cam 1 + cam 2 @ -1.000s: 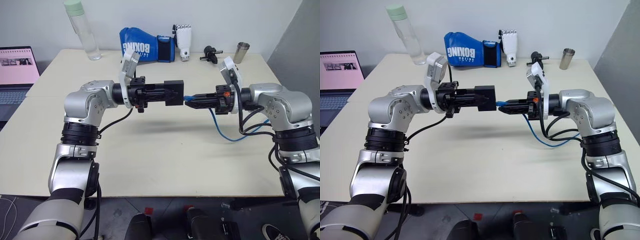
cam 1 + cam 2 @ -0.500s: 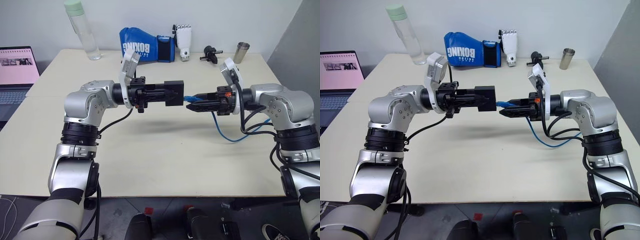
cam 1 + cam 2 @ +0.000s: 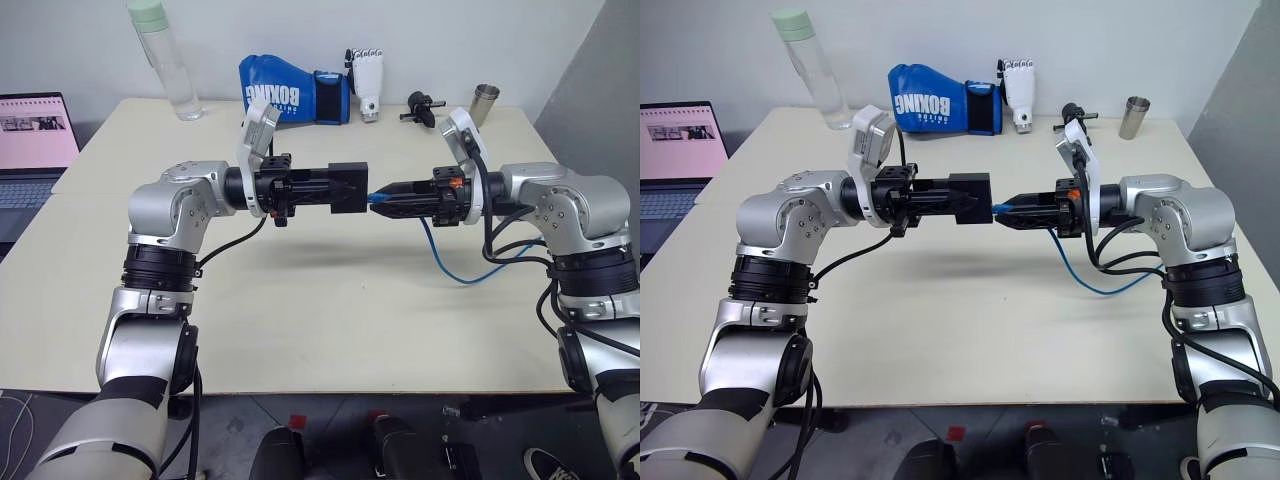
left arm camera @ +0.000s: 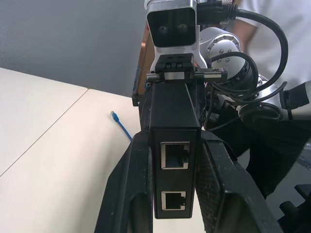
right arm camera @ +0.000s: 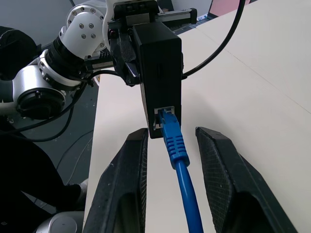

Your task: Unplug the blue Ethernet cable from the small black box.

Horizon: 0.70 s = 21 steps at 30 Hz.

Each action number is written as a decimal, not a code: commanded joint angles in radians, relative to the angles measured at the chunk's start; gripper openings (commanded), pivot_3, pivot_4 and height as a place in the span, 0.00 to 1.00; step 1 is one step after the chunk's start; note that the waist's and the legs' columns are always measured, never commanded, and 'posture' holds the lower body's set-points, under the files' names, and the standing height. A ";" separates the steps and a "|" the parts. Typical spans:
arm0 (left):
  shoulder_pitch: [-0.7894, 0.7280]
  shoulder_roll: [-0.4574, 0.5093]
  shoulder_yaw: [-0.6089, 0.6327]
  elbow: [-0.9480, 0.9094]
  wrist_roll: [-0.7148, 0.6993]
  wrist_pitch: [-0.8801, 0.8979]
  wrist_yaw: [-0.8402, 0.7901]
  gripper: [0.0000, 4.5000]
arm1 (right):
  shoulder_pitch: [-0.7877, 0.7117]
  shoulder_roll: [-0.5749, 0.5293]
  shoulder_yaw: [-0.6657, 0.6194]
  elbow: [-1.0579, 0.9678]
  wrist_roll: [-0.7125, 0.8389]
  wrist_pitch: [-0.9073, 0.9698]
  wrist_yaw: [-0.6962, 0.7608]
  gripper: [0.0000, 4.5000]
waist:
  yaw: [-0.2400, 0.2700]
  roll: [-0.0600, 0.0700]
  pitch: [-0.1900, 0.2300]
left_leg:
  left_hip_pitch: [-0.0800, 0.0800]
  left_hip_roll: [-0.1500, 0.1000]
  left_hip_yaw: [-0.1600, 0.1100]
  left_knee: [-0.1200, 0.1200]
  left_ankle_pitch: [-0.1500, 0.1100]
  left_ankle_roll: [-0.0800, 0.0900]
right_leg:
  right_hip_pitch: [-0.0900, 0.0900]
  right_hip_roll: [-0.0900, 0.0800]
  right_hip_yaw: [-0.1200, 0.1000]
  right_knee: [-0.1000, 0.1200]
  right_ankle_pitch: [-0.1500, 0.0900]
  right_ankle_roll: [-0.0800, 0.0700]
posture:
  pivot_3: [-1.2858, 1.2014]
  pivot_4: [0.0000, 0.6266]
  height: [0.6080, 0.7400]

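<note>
beige table [image 3: 300,320] below, both arms up over it. left gripper [image 3: 335,187] pinches the box [image 3: 349,186] steady in mid-air; right gripper [image 5: 170,145], fingers spread, straddles the cable [image 5: 176,145] plug, seated in its port, ready to pull.

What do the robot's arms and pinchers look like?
Both arms are chunky shiny silver shells joined by black ringed joints, with black cables looping beside them. A white camera block sits on each wrist. The left end effector and the right end effector each have two black fingers with bumpy pads. The right one has a small orange spot.
</note>
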 commanded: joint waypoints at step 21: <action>-0.027 0.008 0.001 -0.037 -0.014 0.001 -0.007 0.18 | -0.038 -0.003 -0.031 0.002 0.021 0.006 0.011 0.01 | 0.000 0.000 0.000 | 0.000 0.000 0.000 0.000 0.000 0.000 | 0.000 0.000 0.000 0.000 0.000 0.000 | 0.52 0.24 1.00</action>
